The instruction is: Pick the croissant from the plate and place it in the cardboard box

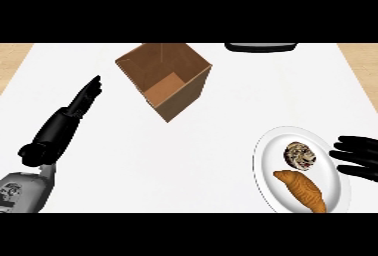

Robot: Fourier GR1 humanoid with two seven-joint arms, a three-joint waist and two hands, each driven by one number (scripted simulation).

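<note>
My right hand (357, 156) shows at the right edge of my view, its black fingers (353, 145) spread apart and pointing left toward the plate (269, 150), just beside the plate's right rim; I cannot tell whether a fingertip touches that rim. It holds nothing. The croissant (301, 190) lies on the lower half of the white plate, a long golden-brown piece running from the plate's middle down toward its lower right rim, untouched by either hand. Just above it on the same plate sits 1 round mottled brown-and-cream item (300, 155), which I cannot identify; it lies close to the croissant's upper end. The plate rests on the white desk (184, 165) at my lower right. The cardboard box (164, 80) stands well apart from the plate, up and to the left near the middle of the desk's far side, turned so that a corner points down toward me, its top open and its brown inner walls and floor showing nothing inside. My left hand (83, 102) is at the left of the view, left of the box and apart from it, its fingers straight and together, pointing up and to the right, holding nothing; my grey forearm (22, 192) enters at the lower left corner. At the far edge of the desk, above and right of the box, a dark object (260, 47) is partly cut off by the view. Pale wood-toned floor (15, 55) shows past the desk's far corners.
</note>
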